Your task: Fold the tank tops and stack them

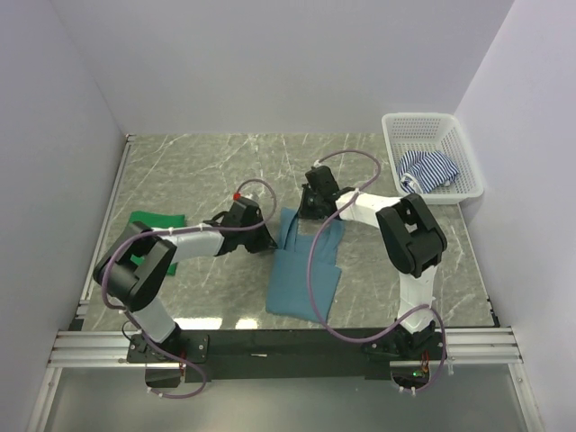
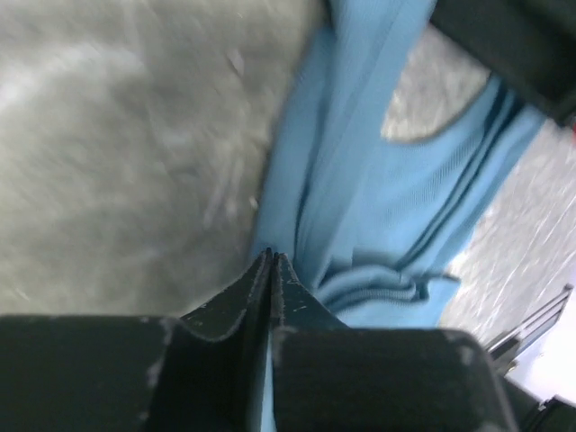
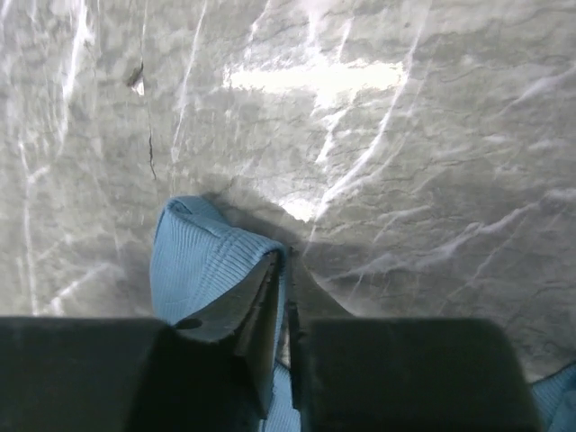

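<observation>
The left gripper (image 1: 269, 242) is shut but empty just over the teal tank top (image 1: 301, 270), lying at the table's centre, at its 10 o'clock edge while the right gripper (image 1: 305, 213) is clamping its 12 o'clock strap, and the right should be letting go next while the left moves away.

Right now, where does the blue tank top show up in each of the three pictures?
Top external: blue tank top, centre of the picture, lying on the table.
Left wrist: blue tank top fills centre and right, above the left hand.
Right wrist: only a ribbed fold of the blue tank top, lower left of centre, pinched in the right hand.
Shared landmark: the grey marbled table.
</observation>
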You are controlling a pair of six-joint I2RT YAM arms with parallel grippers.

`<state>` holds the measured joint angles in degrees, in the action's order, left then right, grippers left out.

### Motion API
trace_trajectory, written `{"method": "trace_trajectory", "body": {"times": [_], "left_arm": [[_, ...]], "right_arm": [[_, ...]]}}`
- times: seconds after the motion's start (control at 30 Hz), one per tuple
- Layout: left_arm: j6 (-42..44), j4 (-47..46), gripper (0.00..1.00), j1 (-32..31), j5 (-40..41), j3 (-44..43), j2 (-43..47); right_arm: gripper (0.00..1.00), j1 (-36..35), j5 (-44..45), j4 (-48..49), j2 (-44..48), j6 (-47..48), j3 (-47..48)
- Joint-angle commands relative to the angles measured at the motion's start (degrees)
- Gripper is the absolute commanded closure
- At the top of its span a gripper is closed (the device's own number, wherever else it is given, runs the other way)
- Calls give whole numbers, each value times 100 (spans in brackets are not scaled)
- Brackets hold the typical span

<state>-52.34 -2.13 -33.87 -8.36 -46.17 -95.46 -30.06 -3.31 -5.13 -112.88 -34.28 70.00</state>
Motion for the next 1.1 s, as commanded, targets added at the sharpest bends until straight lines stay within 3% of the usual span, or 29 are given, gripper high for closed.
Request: {"method": "trace_trajectory", "body": {"times": [0.0, 0.37, 0.47, 0.73, 1.07], "left_arm": [[83, -270, 89, -155, 440, 12, 327], [382, 90, 87, -173, 722, -533, -34], [478, 186, 88, -164, 739, -769, -139], [531, 256, 88, -164, 730, -955, -122], [409, 618, 87, -164, 1030, -596, 913]], "right_arm": [[87, 237, -257, 265, 99, -385, -20], [66, 317, -478, 504, 907, -720, -504], [61, 282, -669, 1046, 1407, -1070, -986], [58, 168, -811, 1137, 1155, -1344, -839], [56, 124, -926, 1435, 768, -1634, -848]]}}
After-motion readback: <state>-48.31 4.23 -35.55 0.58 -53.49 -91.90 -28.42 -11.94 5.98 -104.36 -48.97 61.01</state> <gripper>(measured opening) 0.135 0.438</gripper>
